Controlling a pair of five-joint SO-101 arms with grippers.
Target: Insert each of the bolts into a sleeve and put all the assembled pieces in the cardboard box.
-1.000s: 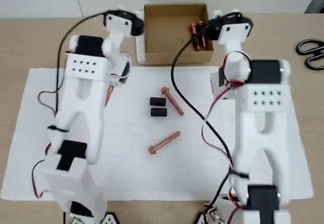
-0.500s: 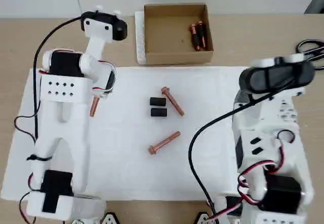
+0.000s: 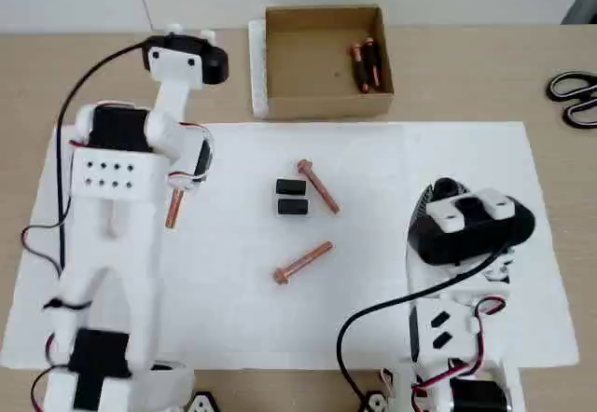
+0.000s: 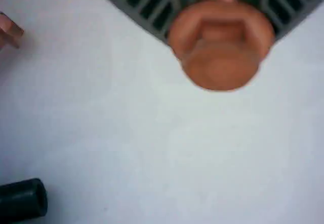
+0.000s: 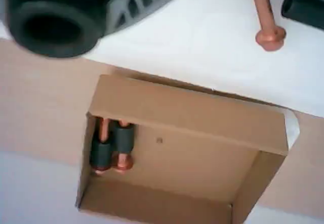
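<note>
Seen from above, I am holding a copper bolt in my left gripper, its jaws pressing on the shank while the rest is hanging out past them over the white sheet. The cardboard box is standing on the table beyond that gripper and off toward my right side, just past the sheet's far edge. It is carrying two assembled pieces, bolts in black sleeves, lying side by side against the wall on my right arm's side. Between my two arms a pair of loose sleeves is lying side by side, with a slanted bolt just beside them and a second loose bolt nearer to me, apart from them. My right arm is sitting folded at the sheet's near edge, well apart from the box. Looking along my left wrist, the ribbed grey fingers are clamping the copper bolt, whose round head is facing the camera; one loose sleeve and a bolt's end are lying on the sheet beyond it. Looking along my right wrist, my right gripper is pinching a spare sleeve, its open bore facing the camera. Beyond that gripper the box is showing its two assembled pieces touching each other in one corner, and a loose bolt and a sleeve are lying on the sheet, apart from the box.
</note>
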